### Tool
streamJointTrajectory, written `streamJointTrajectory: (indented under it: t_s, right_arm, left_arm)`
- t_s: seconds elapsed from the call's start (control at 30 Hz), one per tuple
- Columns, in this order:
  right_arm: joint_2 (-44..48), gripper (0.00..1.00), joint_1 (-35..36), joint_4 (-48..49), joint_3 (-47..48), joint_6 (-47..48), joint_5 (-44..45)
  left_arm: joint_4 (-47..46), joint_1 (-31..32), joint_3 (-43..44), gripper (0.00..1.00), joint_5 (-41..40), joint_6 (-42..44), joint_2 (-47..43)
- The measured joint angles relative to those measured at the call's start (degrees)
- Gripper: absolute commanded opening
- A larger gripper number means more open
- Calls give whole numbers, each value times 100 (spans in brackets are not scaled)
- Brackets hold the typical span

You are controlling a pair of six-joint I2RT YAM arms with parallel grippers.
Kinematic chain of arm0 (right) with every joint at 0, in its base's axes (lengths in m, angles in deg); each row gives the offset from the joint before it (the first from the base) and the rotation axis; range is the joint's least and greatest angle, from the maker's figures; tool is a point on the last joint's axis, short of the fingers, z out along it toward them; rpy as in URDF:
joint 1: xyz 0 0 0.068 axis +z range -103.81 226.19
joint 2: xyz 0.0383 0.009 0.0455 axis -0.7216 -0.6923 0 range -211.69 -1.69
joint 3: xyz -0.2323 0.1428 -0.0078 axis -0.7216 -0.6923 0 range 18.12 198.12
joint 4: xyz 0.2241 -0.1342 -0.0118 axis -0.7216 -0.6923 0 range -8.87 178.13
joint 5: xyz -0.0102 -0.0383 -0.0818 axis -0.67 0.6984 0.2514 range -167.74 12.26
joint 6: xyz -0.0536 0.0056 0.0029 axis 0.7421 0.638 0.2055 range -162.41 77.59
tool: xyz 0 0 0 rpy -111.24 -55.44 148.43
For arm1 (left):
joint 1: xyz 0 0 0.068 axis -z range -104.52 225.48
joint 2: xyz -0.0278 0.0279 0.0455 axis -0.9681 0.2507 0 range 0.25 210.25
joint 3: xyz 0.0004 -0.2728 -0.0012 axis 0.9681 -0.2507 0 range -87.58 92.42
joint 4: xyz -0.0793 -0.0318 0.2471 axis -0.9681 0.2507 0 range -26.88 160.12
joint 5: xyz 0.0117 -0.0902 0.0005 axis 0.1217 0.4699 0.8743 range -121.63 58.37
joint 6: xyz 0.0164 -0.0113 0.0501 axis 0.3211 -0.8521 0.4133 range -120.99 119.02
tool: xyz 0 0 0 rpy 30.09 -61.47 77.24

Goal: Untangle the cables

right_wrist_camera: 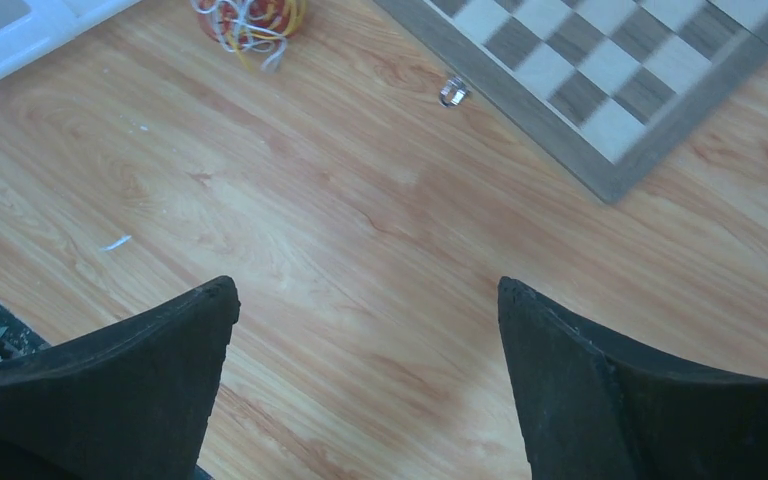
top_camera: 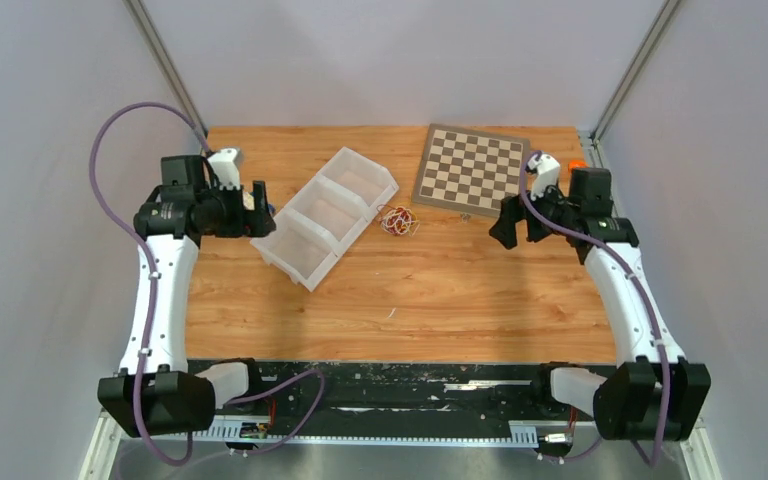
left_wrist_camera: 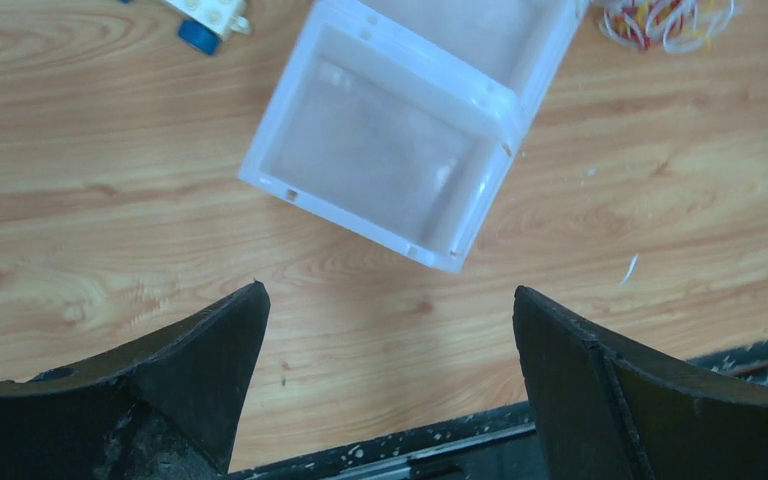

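Cables [top_camera: 397, 220] lie bunched, untouched, on the tabletop [top_camera: 440, 290]; left fingers [left_wrist_camera: 190, 375] and right fingers [right_wrist_camera: 600, 385] stand wide and empty, so an approach seems next.

The cables [top_camera: 397, 220] were just one small knotty wad, thin red, yellow and white loops all bunched together, a few white ones poking out the edges. The wad lay flat on the wooden table [top_camera: 460, 290], just beside the white tray [top_camera: 350, 232] and near the chessboard [top_camera: 472, 168].
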Motion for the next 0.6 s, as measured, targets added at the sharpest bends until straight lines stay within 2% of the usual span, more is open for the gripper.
streamJointTrajectory:
  t_s: [0.1,0.23,0.4,0.6]
  right_arm:
    - [-603,100,494,-4,356,247,-61]
    - [-1751,100,1322,-35,1108,575,-72]
    - [-3471,100,2103,55,2463,890,-61]
    - [-5235,100,2629,101,3856,1034,-63]
  left_arm:
    - [-46,-387,323,100,109,-308,164]
    - [-391,-446,581,100,35,-636,33]
    - [-780,-446,555,100,-229,-999,-474]
    - [-1119,-446,57,100,-319,-1220,-927]
